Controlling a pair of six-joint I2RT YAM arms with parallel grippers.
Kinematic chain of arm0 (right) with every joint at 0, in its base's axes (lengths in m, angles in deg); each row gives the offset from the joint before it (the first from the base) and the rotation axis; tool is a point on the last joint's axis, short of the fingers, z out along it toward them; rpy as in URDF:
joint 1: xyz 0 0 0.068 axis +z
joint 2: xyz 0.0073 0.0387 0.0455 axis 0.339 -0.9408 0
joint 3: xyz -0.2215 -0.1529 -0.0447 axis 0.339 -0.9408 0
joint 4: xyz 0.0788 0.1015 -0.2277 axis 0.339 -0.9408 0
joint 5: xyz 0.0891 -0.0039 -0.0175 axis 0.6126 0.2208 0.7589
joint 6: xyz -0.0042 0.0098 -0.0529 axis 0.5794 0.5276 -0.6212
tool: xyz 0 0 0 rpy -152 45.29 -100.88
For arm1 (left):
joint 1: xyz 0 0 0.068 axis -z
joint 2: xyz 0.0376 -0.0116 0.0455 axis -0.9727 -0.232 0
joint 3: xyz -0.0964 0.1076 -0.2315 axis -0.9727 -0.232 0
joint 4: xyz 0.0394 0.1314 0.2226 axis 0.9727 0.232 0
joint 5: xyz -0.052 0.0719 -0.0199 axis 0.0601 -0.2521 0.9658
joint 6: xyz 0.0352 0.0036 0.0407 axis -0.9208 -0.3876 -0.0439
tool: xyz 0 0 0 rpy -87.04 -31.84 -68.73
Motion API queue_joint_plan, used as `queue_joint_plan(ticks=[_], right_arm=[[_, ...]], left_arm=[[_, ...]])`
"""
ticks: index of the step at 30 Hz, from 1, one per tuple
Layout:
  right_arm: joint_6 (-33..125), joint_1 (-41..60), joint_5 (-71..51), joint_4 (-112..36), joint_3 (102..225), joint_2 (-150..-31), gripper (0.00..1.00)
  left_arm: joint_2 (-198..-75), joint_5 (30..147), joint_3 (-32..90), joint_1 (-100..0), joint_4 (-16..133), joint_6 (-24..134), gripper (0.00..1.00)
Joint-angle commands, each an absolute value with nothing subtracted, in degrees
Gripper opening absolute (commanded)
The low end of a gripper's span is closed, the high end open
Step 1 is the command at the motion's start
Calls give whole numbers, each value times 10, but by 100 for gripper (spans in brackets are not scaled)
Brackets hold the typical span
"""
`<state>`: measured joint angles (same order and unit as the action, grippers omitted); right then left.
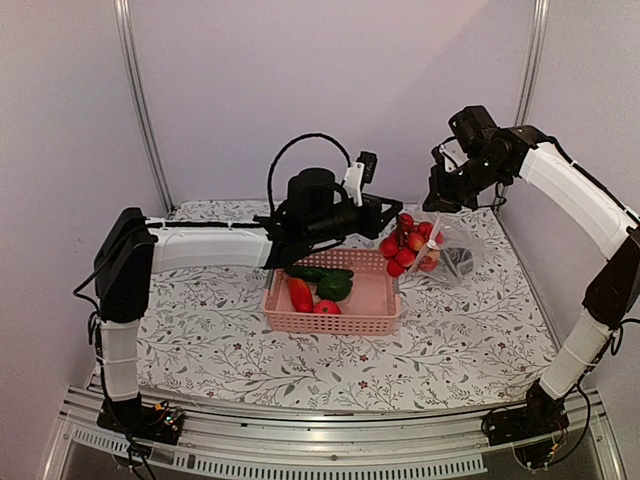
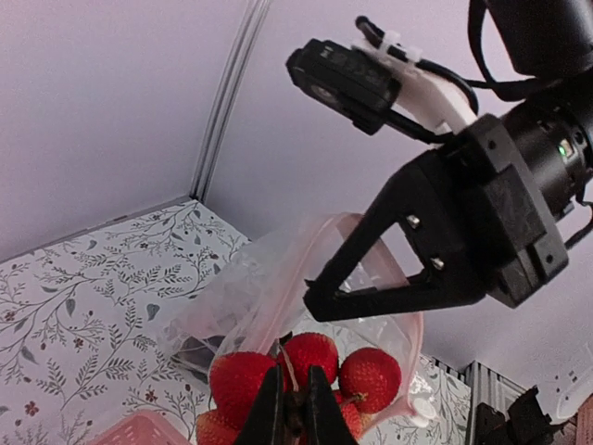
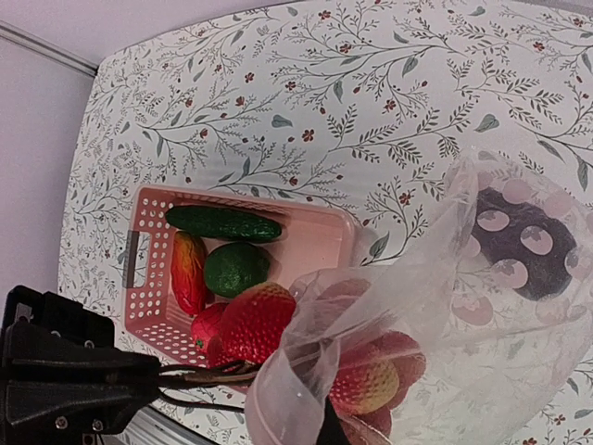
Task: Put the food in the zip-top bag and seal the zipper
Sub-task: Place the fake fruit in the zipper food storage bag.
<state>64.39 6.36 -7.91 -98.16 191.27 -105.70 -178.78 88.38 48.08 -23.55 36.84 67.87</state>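
My left gripper [image 1: 390,222] is shut on the stem of the cluster of small red fruits [image 1: 407,245] and holds it at the mouth of the zip-top bag [image 1: 455,255]; the left wrist view shows the fingers [image 2: 295,403] pinching the stem, with the fruits [image 2: 310,357] partly inside the mouth. My right gripper [image 1: 438,200] is shut on the bag's upper rim [image 3: 331,428] and holds it lifted open. The dark purple eggplant [image 3: 519,250] lies inside the bag. The zipper's whitish end [image 2: 423,408] hangs at the mouth edge. The cucumber [image 3: 222,222], green pepper [image 3: 236,269] and red-orange piece [image 3: 188,272] lie in the basket.
The pink basket [image 1: 385,318] stands mid-table, just left of the bag, and also holds a small red tomato [image 1: 326,307]. The table has a floral cloth [image 1: 200,330]. White walls with metal posts close in the back and sides.
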Motion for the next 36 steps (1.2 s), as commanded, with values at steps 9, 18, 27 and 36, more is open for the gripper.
queue_joint_plan(ticks=[9,18,27,36], right_arm=[[650,61,-94,-977,1937,-1078,0],[645,60,-17,-939,1935,-1062,0],[654,61,-1,-951,1917,-1037,0],[661,51,6,-937,1917,-1036,0]], left_arm=[[-1716,884,463,-170,345,510,0],[-1772,903,483,-187,361,558,0],[-1824,738,531,-213,364,668,0],[-1813,866,569,-246,312,809,28]])
